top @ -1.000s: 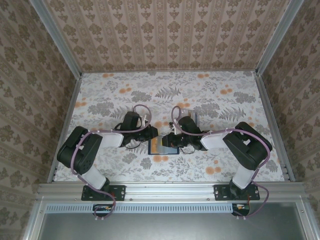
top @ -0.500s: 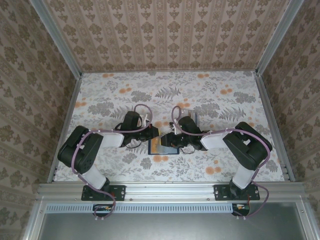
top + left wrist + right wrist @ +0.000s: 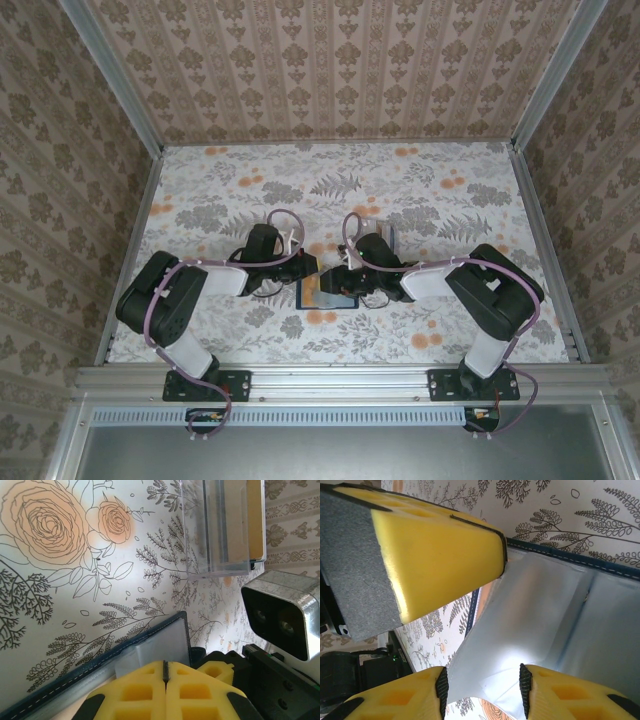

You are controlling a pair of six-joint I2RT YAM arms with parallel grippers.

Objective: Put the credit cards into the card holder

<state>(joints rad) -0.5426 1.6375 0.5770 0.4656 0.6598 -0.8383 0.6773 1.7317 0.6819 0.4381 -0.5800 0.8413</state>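
One navy card holder (image 3: 555, 595), white-stitched with glossy clear pockets, lies spread open; left gripper (image 3: 165, 669) is pressed closed at its edge, right gripper (image 3: 490, 620) parted over it.

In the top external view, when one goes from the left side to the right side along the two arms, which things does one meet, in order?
left arm's big black joint → left hand → card holder → right hand → right arm's big black joint
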